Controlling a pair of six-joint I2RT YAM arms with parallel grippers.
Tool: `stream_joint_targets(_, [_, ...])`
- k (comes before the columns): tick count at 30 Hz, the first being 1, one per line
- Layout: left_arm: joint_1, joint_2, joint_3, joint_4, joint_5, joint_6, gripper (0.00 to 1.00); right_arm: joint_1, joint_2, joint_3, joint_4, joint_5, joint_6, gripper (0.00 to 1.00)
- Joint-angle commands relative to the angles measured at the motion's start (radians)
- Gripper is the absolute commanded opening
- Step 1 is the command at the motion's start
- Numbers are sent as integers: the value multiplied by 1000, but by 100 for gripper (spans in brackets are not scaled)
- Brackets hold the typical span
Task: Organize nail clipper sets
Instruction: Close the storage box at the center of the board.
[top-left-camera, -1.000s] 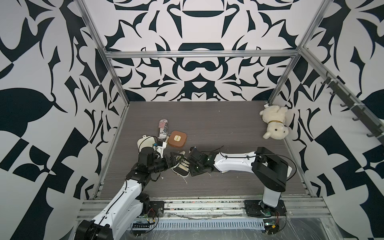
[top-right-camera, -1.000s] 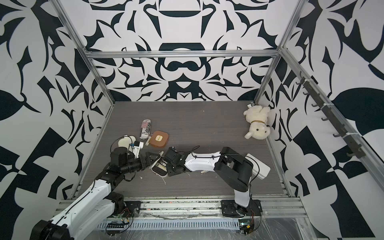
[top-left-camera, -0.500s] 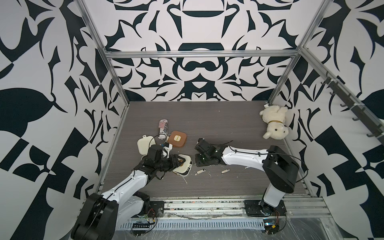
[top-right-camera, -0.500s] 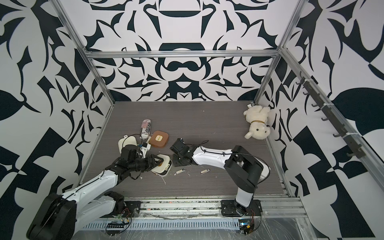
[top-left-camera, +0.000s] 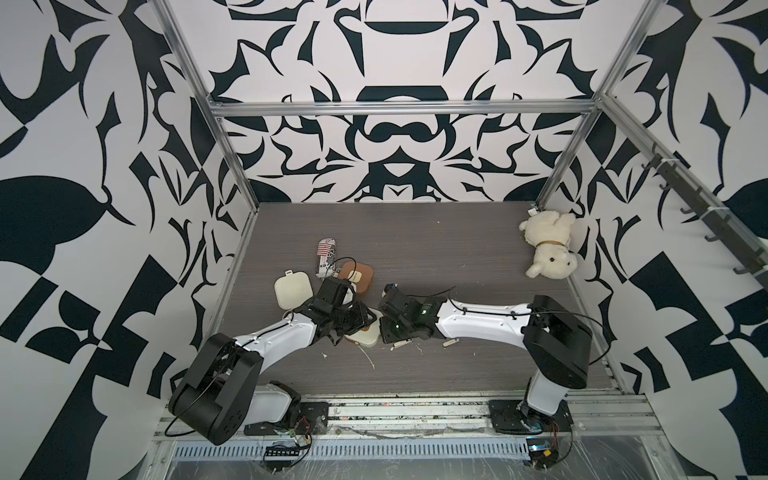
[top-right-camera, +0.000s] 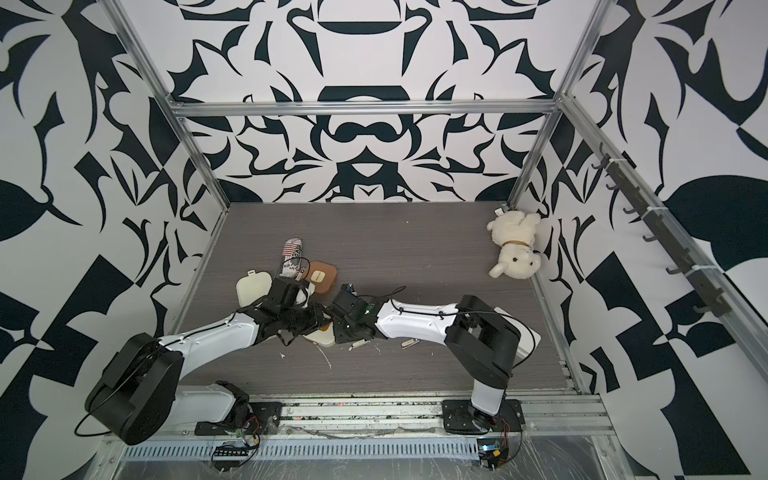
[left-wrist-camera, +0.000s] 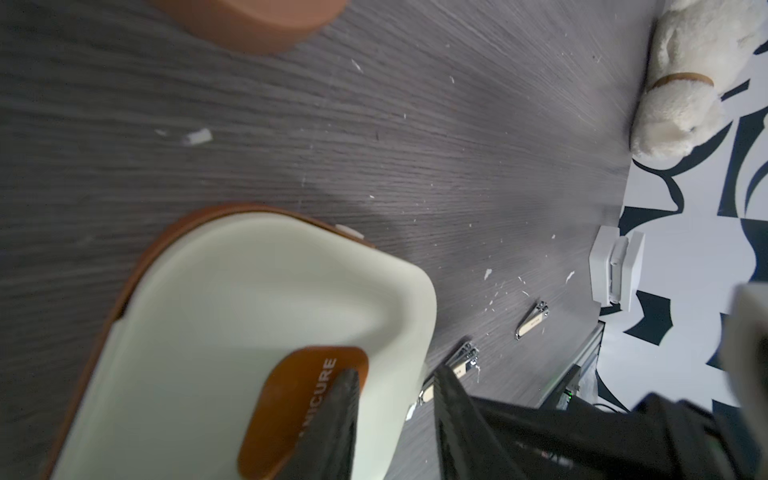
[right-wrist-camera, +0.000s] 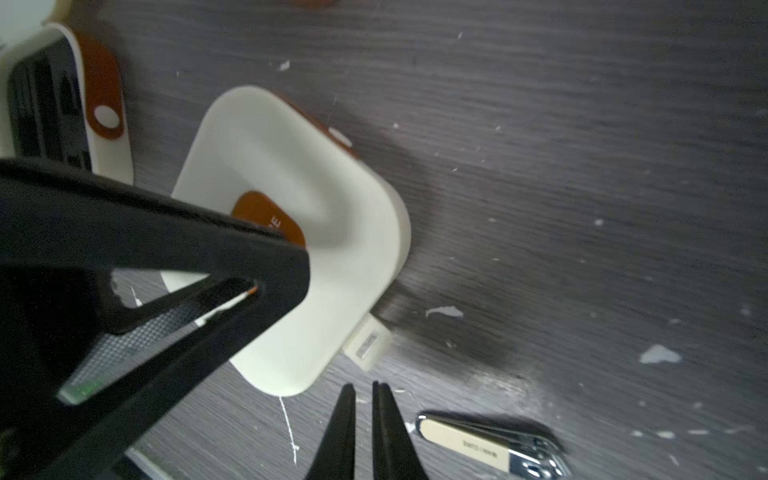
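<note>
Hidden: left arm (top-left-camera: 282, 334) is covering most of your cream case (top-left-camera: 366, 336), front-centre | left gripper (left-wrist-camera: 395, 372) is part open over its lid | right gripper (right-wrist-camera: 363, 388) is sitting nearly closed, empty, beside a clipper (right-wrist-camera: 490, 444).

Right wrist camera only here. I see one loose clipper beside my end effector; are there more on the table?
Observer: One more: a second clipper lies further right, by the right forearm.
Operator: And on the left?
Observer: The left end effector is part open across the edge of the cream case, over its brown tab.
Operator: Other cases?
Observer: A brown case sits closed next to the crushed can.
</note>
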Motion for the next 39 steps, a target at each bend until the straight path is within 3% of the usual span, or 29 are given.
stream_joint_targets(1, [2,2,-18,-149,-100,3,36,13,2,46,29,-7,24,14])
stream_joint_targets(12, [1,3,-11,-139,-92,-7,37,13,-10,57,75,11,34,16])
stream_joint_targets(22, [1,2,8,-148,-91,-7,38,11,80,114,77,-14,31,16])
stream_joint_targets(30, [12,-77,66,-254,-111,16,41,4,137,114,60,-9,38,16])
stream_joint_targets(32, [23,-112,85,-311,-137,27,47,3,141,110,61,-11,38,16])
stream_joint_targets(36, [64,-176,112,-439,-199,69,76,2,132,98,63,-8,37,16])
stream_joint_targets(39, [91,-200,114,-476,-219,104,84,2,123,93,62,-11,32,16])
